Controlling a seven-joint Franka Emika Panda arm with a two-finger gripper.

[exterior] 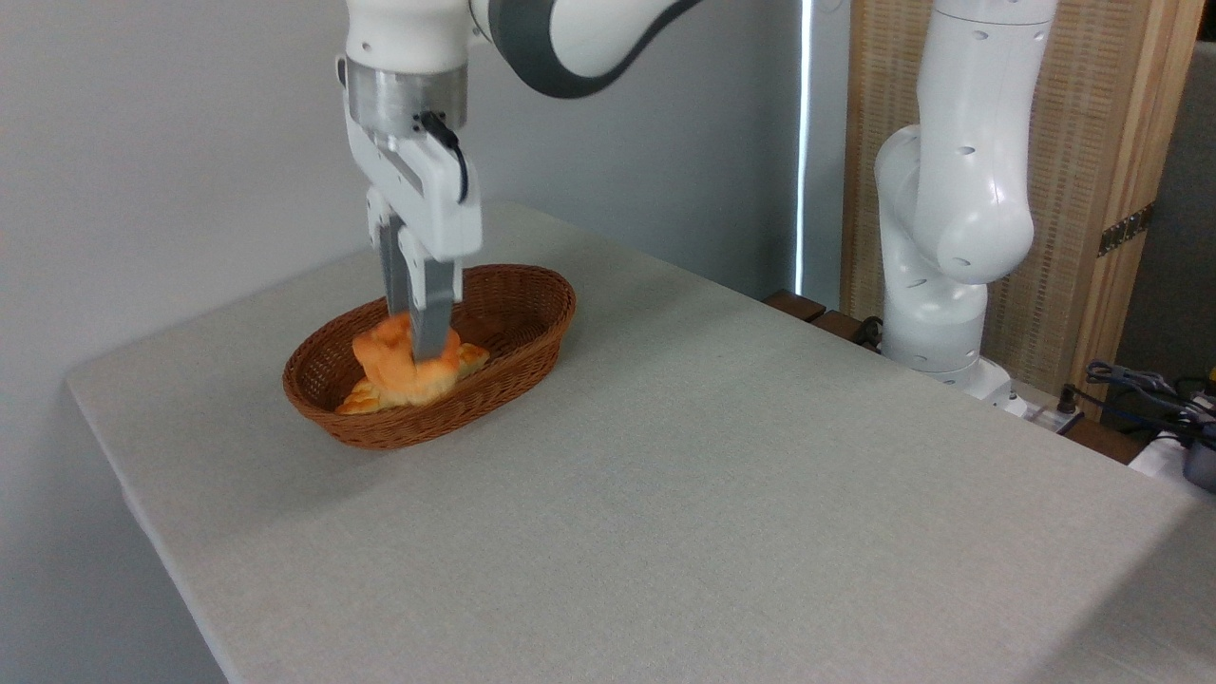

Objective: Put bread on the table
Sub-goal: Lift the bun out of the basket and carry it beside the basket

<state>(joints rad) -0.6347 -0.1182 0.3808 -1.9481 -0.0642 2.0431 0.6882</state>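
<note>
- Your end effector (418, 353) points straight down into the basket (532, 328), fingers (432, 309) close together and clamped on the bun (394, 366).
- Bun sits at the basket's left-centre, above the rim line, on top of the loaf (366, 399); you can't tell from here whether it's touching the loaf or clear of it.
- Loaf lies along the basket floor, ends showing either side of the bun.
- Basket stands on the worktop (665, 494), toward its far left corner.
- Arm base (936, 313) is off the worktop's right edge.
</note>
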